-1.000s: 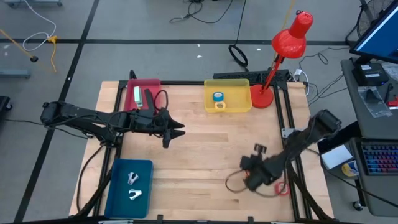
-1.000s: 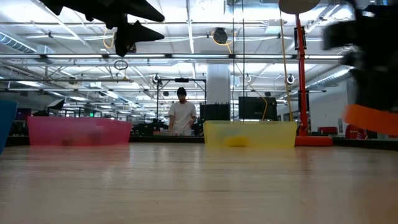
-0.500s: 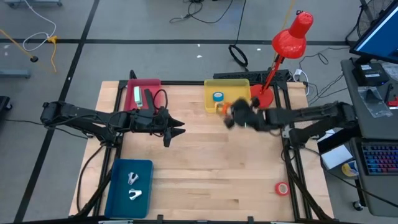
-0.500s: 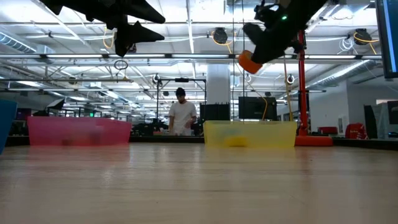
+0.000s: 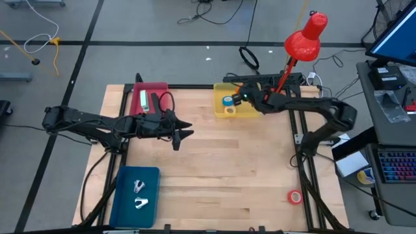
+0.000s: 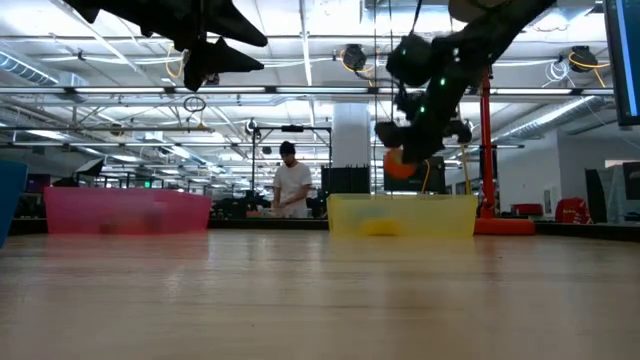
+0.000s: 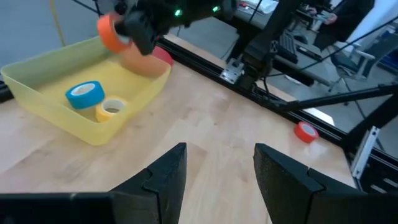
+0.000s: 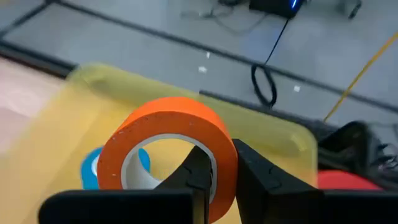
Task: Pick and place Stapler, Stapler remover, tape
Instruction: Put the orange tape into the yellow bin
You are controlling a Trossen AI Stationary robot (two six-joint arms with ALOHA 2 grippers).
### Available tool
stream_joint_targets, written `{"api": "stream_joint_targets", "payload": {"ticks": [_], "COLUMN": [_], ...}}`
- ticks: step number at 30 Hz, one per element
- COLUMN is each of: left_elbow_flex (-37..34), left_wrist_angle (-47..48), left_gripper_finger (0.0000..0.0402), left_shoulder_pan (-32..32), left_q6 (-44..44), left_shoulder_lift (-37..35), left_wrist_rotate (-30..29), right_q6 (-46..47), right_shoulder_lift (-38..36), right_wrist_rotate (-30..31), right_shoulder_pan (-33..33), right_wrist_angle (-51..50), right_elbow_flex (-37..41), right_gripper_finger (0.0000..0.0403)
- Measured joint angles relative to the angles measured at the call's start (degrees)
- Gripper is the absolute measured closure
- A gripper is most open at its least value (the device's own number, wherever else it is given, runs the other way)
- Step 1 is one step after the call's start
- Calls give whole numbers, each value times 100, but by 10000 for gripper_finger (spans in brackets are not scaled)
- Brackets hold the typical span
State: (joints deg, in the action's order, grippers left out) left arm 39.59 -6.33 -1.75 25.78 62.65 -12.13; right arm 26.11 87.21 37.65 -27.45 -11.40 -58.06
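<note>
My right gripper (image 5: 240, 99) hangs above the yellow tray (image 5: 255, 115) at the table's far side, shut on an orange tape roll (image 8: 166, 129). That roll also shows in the low view as an orange tape roll (image 6: 398, 165). A blue roll (image 5: 227, 101) and a yellow roll (image 5: 229, 110) lie flat in the tray. A red roll (image 5: 295, 196) lies flat on the table near the right front corner. My left gripper (image 5: 188, 133) hovers open over the table's left middle with nothing between its fingers. My right gripper pinches the orange roll's wall (image 8: 222, 163), one finger (image 8: 198, 171) inside the ring's hole and the other (image 8: 256, 175) outside. The fingers slant down toward the table's far left. The roll is lifted clear above the yellow tray, tilted.
A pink tray (image 5: 160, 86) at the far left holds a green and white object. A blue tray (image 5: 123, 201) at the near left holds two small metal pieces. A red desk lamp (image 5: 296, 45) stands just right of the yellow tray. A person stands in the room beyond the table.
My right gripper has swung from the table's near right toward the far edge, rising and rolling its wrist, and has carried the orange roll to above the yellow tray. The red roll has stayed where it lay on the table.
</note>
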Motion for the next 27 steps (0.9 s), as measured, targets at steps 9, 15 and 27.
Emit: {"api": "stream_joint_targets", "payload": {"ticks": [9, 15, 27], "left_elbow_flex": [0, 0, 0], "left_wrist_angle": [0, 2, 9], "left_gripper_finger": [215, 215, 215], "left_shoulder_pan": [156, 265, 443], "left_q6": [5, 2, 0], "left_shoulder_lift": [0, 0, 0], "left_wrist_rotate": [-42, -45, -47], "right_q6": [292, 33, -195], "right_shoulder_lift": [828, 1112, 1120], "right_wrist_rotate": [-818, -1132, -1248], "right_shoulder_pan": [-399, -439, -628], "right_wrist_angle": [7, 41, 1], "right_elbow_flex": [0, -4, -4], "right_gripper_finger": [349, 360, 289]}}
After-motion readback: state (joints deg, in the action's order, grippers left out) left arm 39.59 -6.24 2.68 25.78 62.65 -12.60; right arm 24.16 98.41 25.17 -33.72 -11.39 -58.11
